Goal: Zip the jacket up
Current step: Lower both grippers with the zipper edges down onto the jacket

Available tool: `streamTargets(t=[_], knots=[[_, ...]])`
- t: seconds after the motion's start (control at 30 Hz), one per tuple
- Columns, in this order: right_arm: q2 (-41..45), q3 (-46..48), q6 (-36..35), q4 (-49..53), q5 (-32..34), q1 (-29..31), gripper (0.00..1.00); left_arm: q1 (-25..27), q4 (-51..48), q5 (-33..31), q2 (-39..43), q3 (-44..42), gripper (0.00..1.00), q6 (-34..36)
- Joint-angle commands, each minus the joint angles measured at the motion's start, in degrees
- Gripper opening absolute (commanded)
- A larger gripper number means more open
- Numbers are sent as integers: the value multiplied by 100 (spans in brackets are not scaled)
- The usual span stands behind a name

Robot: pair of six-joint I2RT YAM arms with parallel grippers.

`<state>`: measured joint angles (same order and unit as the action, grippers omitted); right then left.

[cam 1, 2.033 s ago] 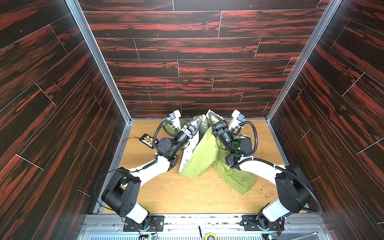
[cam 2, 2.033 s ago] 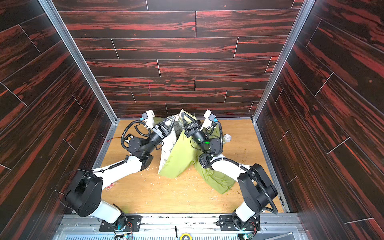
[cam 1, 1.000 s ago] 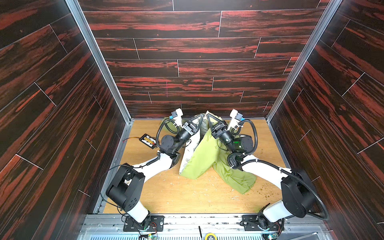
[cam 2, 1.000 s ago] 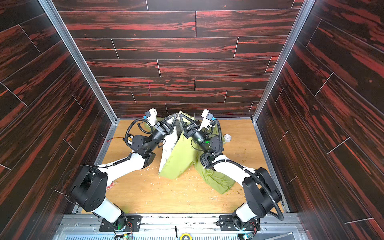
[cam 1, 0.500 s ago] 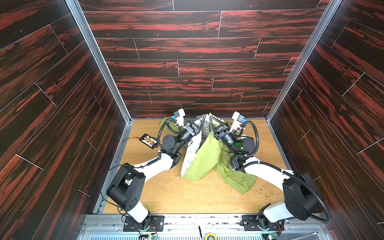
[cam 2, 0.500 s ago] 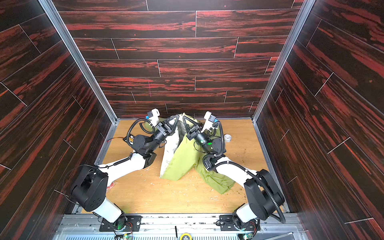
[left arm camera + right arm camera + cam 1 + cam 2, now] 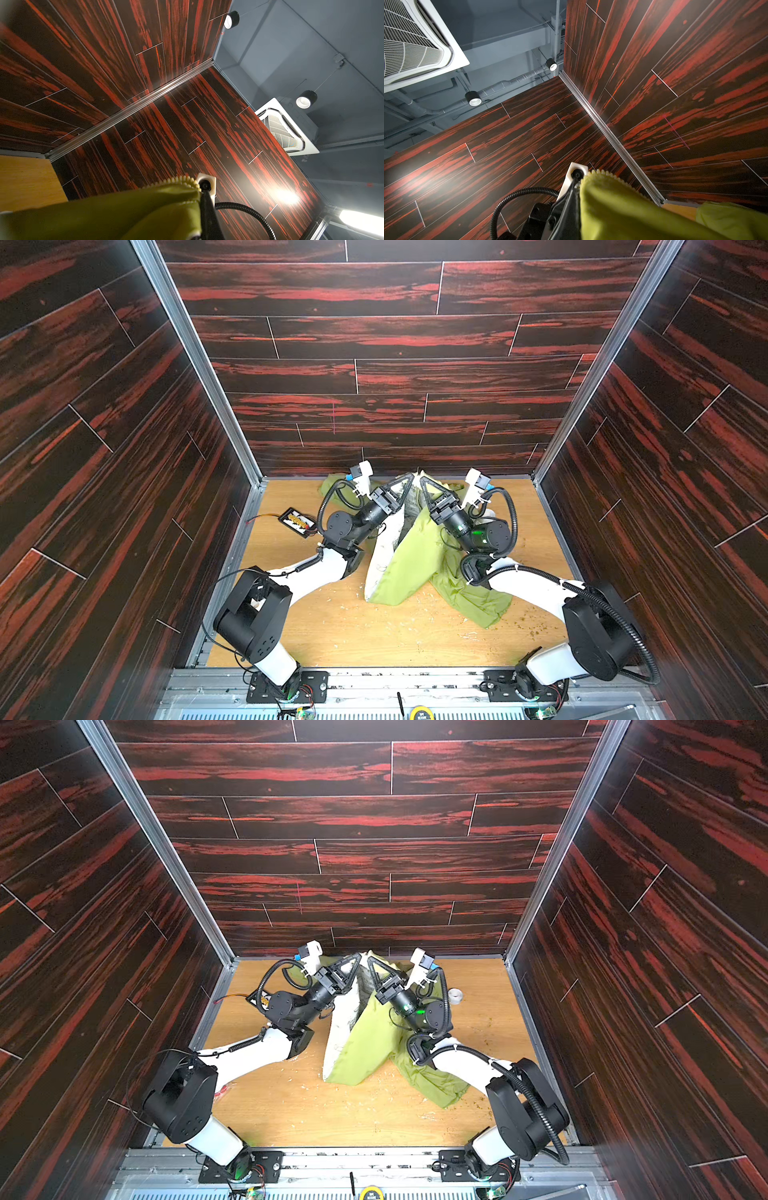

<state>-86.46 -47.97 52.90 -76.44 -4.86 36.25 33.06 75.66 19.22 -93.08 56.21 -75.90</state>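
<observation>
Your two tools have barely moved over the last two seconds: the left tool (image 7: 409, 480) and the right tool (image 7: 424, 483) now stand tip to tip at the upper middle of both top views, just below the back wall; before, they stood a little higher in the frame. Each is clenched on the jacket (image 7: 415, 560), and each wrist view shows a row of zipper teeth (image 7: 184, 180) curling out of the grip. I judge that you are bringing the two halves of the zipper together so their ends can be mated; no slider or pin shows, so I cannot tell whether they are engaged; the zipping itself looks not yet begun.

The jacket hangs from both tools like a tent in the middle of the frame; its white lining (image 7: 384, 547) faces left, its lime-green outer face right; the hem touches the worktop (image 7: 332, 630); a sleeve (image 7: 478, 601) lies crumpled at the lower right, under the right arm.
</observation>
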Motion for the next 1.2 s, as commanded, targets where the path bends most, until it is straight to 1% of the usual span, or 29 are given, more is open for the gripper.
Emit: streamTargets(t=[0.0,0.07,0.13,0.17,0.23,0.33,0.43,0.5,0.6,0.73,0.8,0.87,0.97,1.03,1.1,1.17], knots=[[190,222,68,359,-331,95,0,-37,511,-348,256,1,0,27],[304,234,29,593,-298,98,0,-42,511,-364,288,-102,0,48],[401,269,27,797,-228,97,13,-45,511,-399,323,-231,0,98],[434,298,39,843,-221,102,18,-45,511,-417,342,-279,0,118],[520,400,47,936,-241,94,32,-41,511,-451,365,-383,0,160],[681,633,83,1109,-412,110,45,-42,511,-472,388,-518,0,195],[948,947,37,1385,-597,123,54,-44,507,-507,423,-652,0,214],[1224,1185,-66,1684,-680,131,58,-43,511,-533,454,-742,0,217],[1761,1420,-358,2510,-891,134,61,-54,511,-582,526,-908,0,218],[2524,1294,-1077,4641,-1095,128,61,-67,511,-739,713,-1286,0,172],[2809,1195,-1386,5527,-983,126,61,-67,460,-769,839,-1486,0,151],[3074,1080,-1650,6251,-699,121,60,-71,258,-768,994,-1684,0,119],[3377,922,-1967,7211,-28,117,61,-71,-159,-789,1308,-2017,0,163],[3451,809,-2105,7689,434,108,64,-71,-616,-831,1575,-2236,0,205],[3311,600,-2166,8236,957,76,68,-71,-1488,-755,1926,-2347,0,235],[2937,282,-2085,8785,1356,-3,69,-71,-2332,-569,2243,-2386,0,428]])
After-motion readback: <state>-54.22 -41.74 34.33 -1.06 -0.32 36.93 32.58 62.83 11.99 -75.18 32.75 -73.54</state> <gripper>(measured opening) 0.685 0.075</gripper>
